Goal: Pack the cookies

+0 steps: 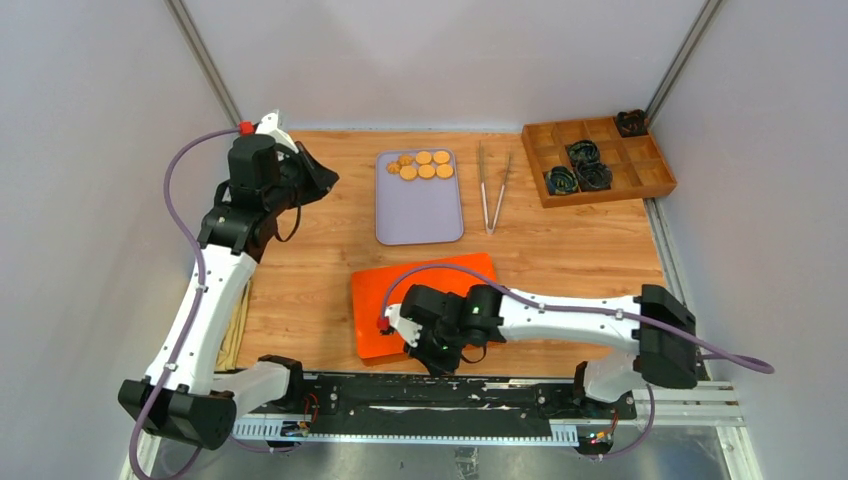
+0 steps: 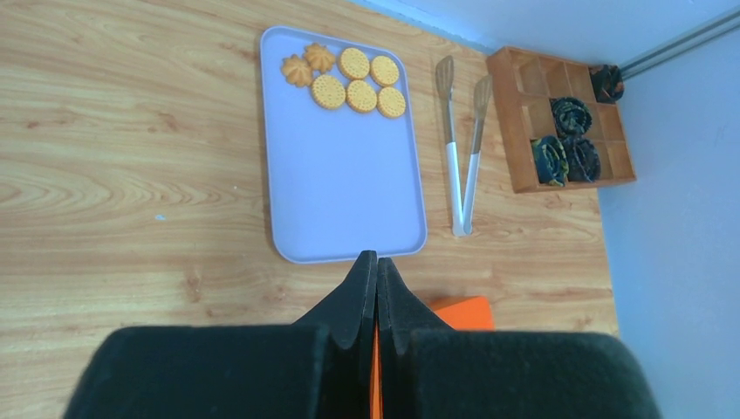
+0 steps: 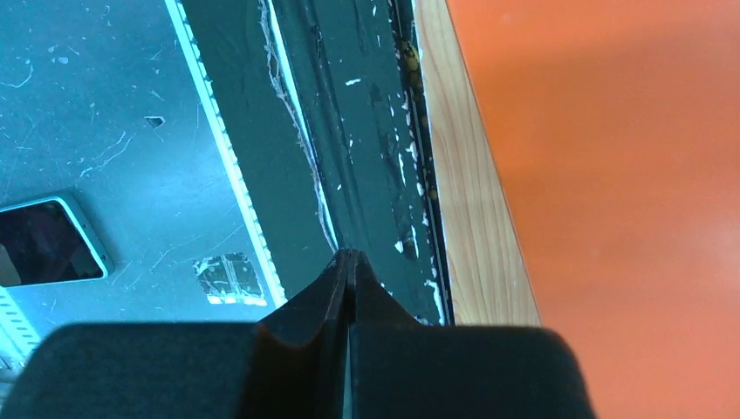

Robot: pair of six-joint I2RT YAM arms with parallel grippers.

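Several golden-orange cookies (image 1: 425, 165) lie at the far end of a lavender tray (image 1: 420, 215); the left wrist view shows them as round discs plus two flower-shaped ones (image 2: 353, 78). A wooden box with cells (image 1: 640, 175) stands at the far right and holds dark ruffled liners (image 1: 580, 165). My left gripper (image 1: 330, 178) is shut and empty, hovering left of the tray; in its wrist view (image 2: 377, 257) the tips sit just before the tray's near edge (image 2: 349, 249). My right gripper (image 1: 440, 365) is shut and empty, pointing down over the table's near edge (image 3: 349, 255).
Metal tongs (image 1: 493, 185) lie between the tray and the box, also in the left wrist view (image 2: 462, 157). An orange flat board (image 1: 400, 285) lies near the front under my right arm. A black rail (image 1: 420, 390) runs along the table's near edge.
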